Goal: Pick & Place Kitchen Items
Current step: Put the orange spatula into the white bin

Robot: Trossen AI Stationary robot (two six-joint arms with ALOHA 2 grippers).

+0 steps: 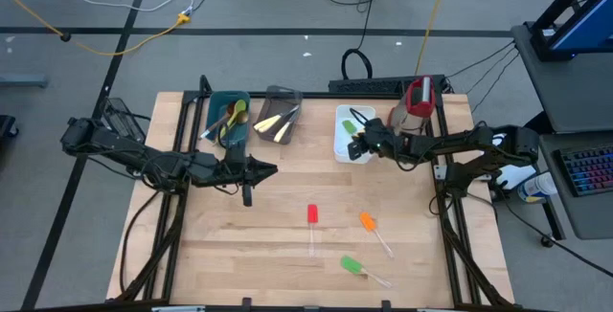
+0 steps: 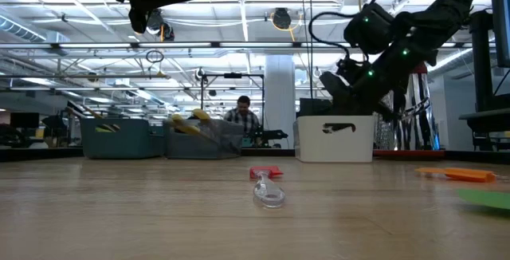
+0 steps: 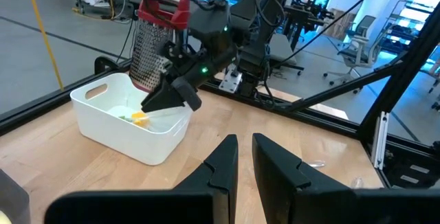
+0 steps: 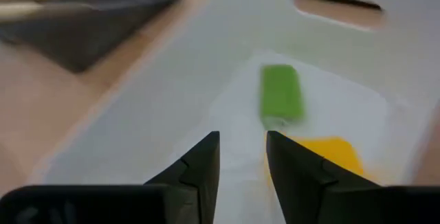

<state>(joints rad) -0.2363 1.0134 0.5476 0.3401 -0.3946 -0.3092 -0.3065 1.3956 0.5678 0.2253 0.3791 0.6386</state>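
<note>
Now the right gripper (image 1: 356, 145) hangs over the white tub (image 1: 341, 140) at the back of the table (image 1: 287, 264), its fingers (image 4: 199, 162) spread a little with nothing between them. Straight below it, inside the tub, lie a green-headed spatula (image 4: 280, 93) and a yellow-headed one (image 4: 330, 154), side by side on the tub floor. The left gripper (image 1: 271, 169) waits above the table's middle left, fingers (image 3: 223, 162) nearly pressed together, only a thin slit between them, holding nothing. Out on the bare wood, three more spatulas lie apart from one another: a red one (image 1: 312, 215) near the centre, an orange one (image 1: 368, 222) to its right, and a green one (image 1: 351, 266) nearer the front edge. At the back left, the teal tub (image 1: 213, 111) holds spoons, one of them yellow (image 1: 234, 121), and the grey tub (image 1: 271, 97) beside it holds pale-handled knives (image 1: 278, 125). A red-topped metal grater (image 1: 418, 101) stands at the back right, just beside the white tub
</note>
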